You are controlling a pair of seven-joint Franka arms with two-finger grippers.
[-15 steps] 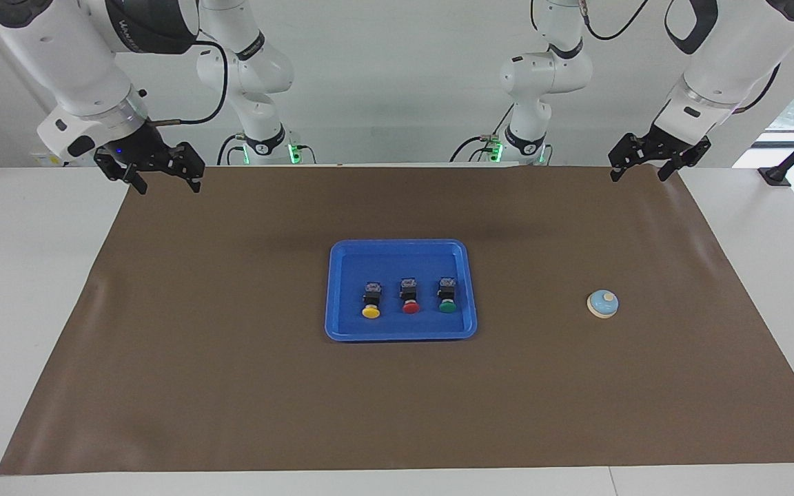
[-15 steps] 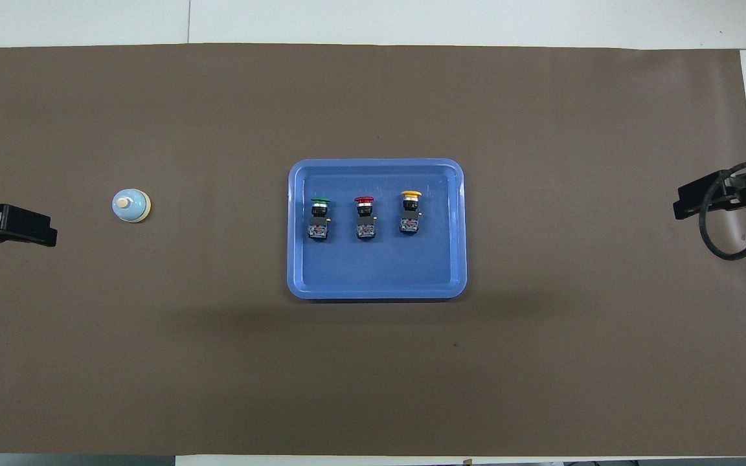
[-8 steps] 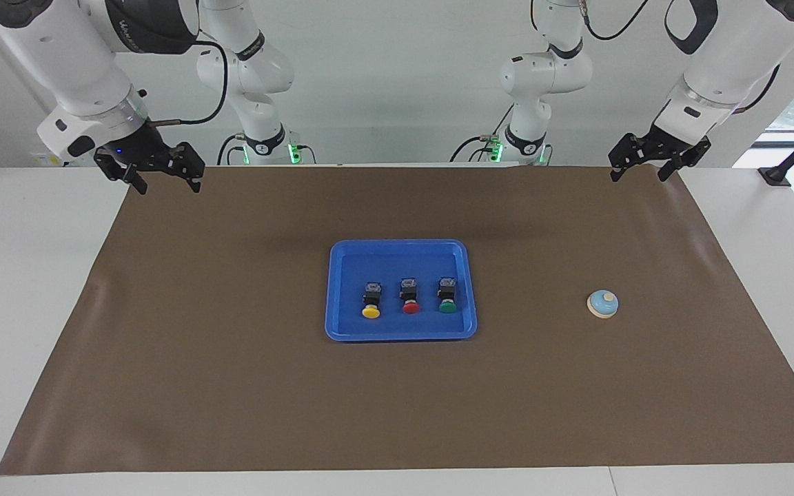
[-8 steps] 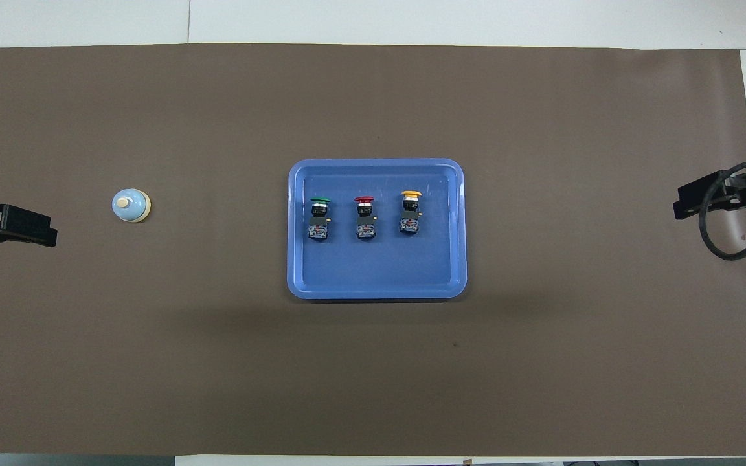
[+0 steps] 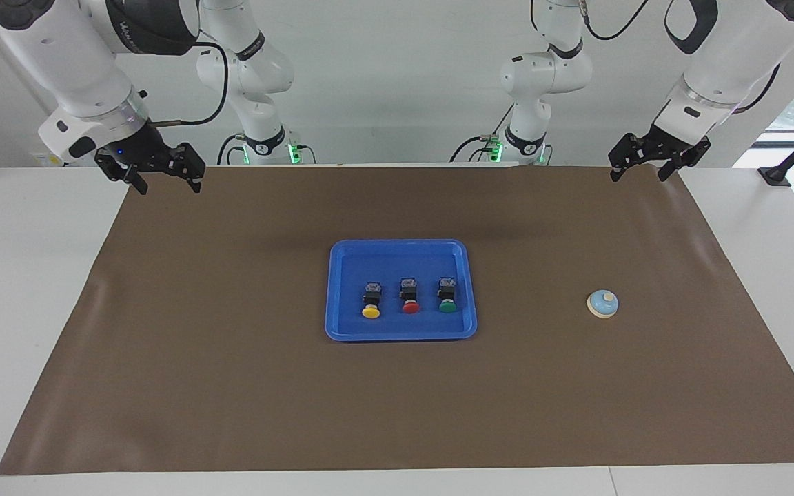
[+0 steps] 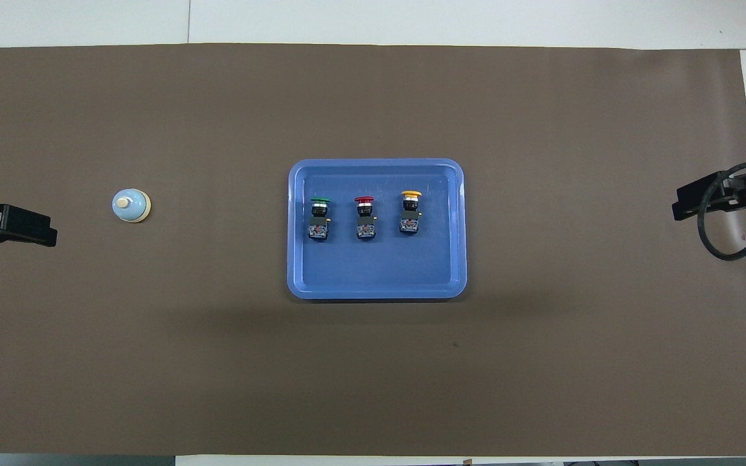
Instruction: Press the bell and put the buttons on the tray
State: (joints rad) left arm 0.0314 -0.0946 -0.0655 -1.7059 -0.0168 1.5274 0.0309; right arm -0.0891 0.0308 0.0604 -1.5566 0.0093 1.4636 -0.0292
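Observation:
The blue tray (image 5: 337, 289) (image 6: 457, 226) lies at the middle of the brown mat. In it lie the three buttons in a row, caps pointing away from the robots: green (image 5: 447, 305) (image 6: 320, 202) toward the left arm's end, red (image 5: 410, 306) (image 6: 364, 200) in the middle, yellow (image 5: 370, 311) (image 6: 411, 194) toward the right arm's end. The light-blue bell (image 5: 602, 303) (image 6: 131, 205) stands on the mat toward the left arm's end. My left gripper (image 5: 638, 175) (image 6: 30, 230) hangs open and empty over the middle of one end of the mat. My right gripper (image 5: 168, 186) (image 6: 697, 197) hangs open and empty over the middle of the other end.
The brown mat (image 5: 231, 386) covers most of the white table (image 5: 25, 289). A black cable loop (image 6: 729, 220) hangs at the right gripper. Black stands (image 5: 779, 172) sit at the table's ends near the robots.
The right gripper has not moved. The tray, buttons, bell and left gripper have not moved.

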